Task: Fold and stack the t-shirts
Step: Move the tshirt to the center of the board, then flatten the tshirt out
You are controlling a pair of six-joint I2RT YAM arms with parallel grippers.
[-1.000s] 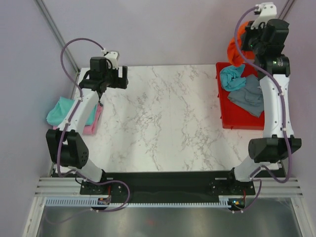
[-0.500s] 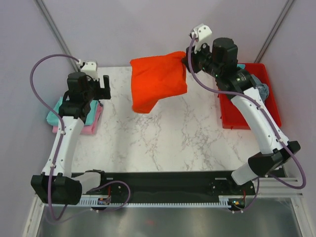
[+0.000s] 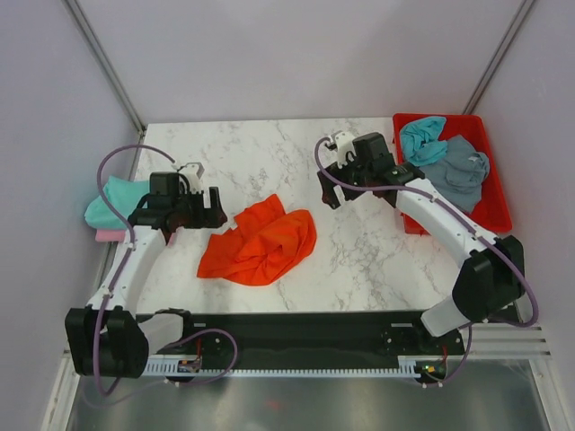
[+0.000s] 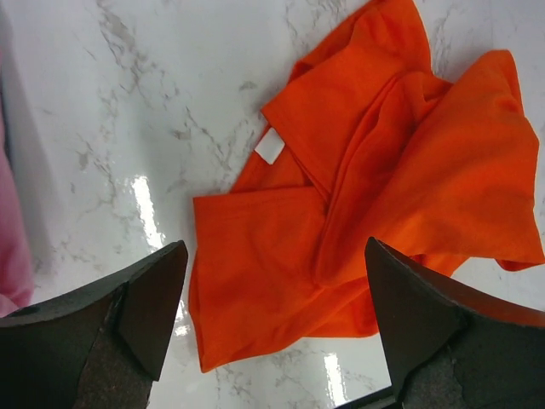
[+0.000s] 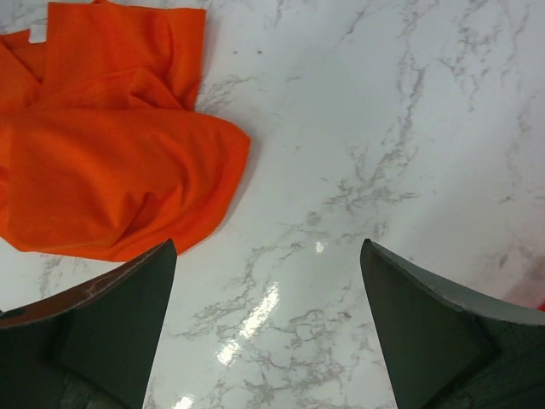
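Observation:
A bright orange t-shirt (image 3: 260, 244) lies crumpled on the marble table (image 3: 269, 153), left of centre. My left gripper (image 3: 216, 208) hovers open at its left edge, and in the left wrist view the orange t-shirt (image 4: 383, 170) fills the space above and between the spread fingers of the left gripper (image 4: 274, 249). My right gripper (image 3: 331, 184) is open and empty over bare marble, right of the shirt. The right wrist view shows the orange t-shirt (image 5: 111, 170) up and left of the right gripper (image 5: 267, 247). Nothing is held.
A red tray (image 3: 467, 121) at the back right holds a teal t-shirt (image 3: 422, 137) and a grey-blue t-shirt (image 3: 458, 171). At the left table edge, a teal t-shirt (image 3: 112, 199) lies on a pink t-shirt (image 3: 106, 235).
The right gripper lifted the orange t-shirt from the tray, swung it left over the table and opened; the shirt now lies on the marble. The left arm moved in beside it.

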